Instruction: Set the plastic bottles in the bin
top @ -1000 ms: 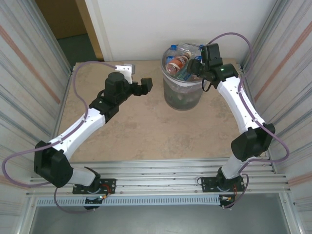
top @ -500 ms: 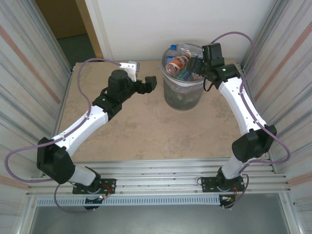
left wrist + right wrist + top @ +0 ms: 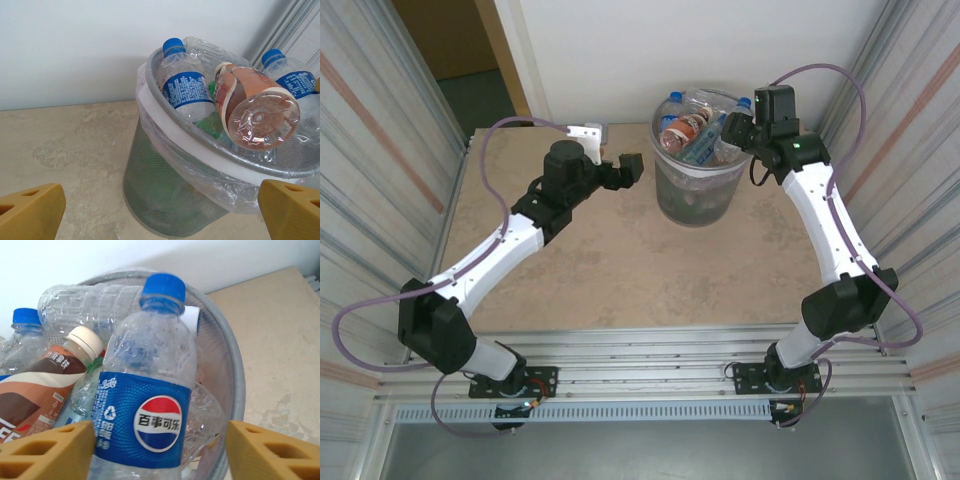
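The bin (image 3: 695, 205) stands at the back of the table, heaped to the rim with plastic bottles (image 3: 685, 130). My right gripper (image 3: 738, 128) hovers over its right rim. In the right wrist view a blue-capped, blue-labelled bottle (image 3: 150, 410) lies on the heap between my right gripper's (image 3: 160, 452) fingers (image 3: 50, 452). It is close to the left finger, with a gap to the right one, so the gripper is open. My left gripper (image 3: 630, 170) is wide open left of the bin (image 3: 170, 200), facing it with nothing between its fingers (image 3: 30, 210). A blue-labelled bottle (image 3: 186, 90) and an orange-brown one (image 3: 252, 107) top the heap.
A white wall rises right behind the bin. Corrugated metal panels (image 3: 380, 150) close off both sides of the beige table (image 3: 610, 260). The bin's clear liner (image 3: 200, 165) hangs over the rim.
My right gripper has drawn back up and to the right from the heap, and its jaws widened, then narrowed. The left gripper has edged a little toward the bin.
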